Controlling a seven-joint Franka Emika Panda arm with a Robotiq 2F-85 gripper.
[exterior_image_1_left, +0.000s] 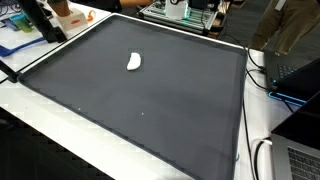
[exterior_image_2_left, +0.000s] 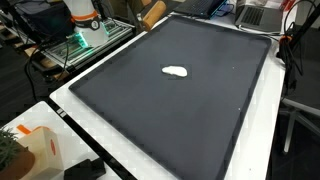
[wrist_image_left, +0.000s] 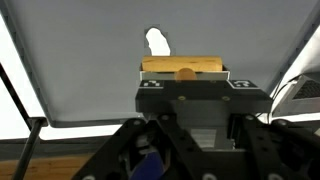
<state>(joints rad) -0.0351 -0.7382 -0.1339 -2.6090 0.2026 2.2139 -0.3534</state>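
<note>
Tan wooden block (wrist_image_left: 200, 66), flat slab, lying level. Clamped crosswise in the gripper (wrist_image_left: 185, 74), held above the dark mat (wrist_image_left: 90, 70).

Table: a wide white top (exterior_image_1_left: 60, 125), seen in both exterior views, almost wholly covered by a dark grey mat (exterior_image_1_left: 150, 110).
Edge: in an exterior view, cables (exterior_image_1_left: 262, 150) trail along the white border beside an open laptop (exterior_image_1_left: 300, 70).
Far side: a metal rack (exterior_image_2_left: 85, 40) with a green glow stands behind the table.
Near corner: a plant (exterior_image_2_left: 8, 150) and a white-and-orange carton (exterior_image_2_left: 40, 150).
Floor: a brown strip (wrist_image_left: 60, 168) in the wrist view, perhaps wooden boards; too blurred to be sure.
Light: even and soft indoor light.
</note>
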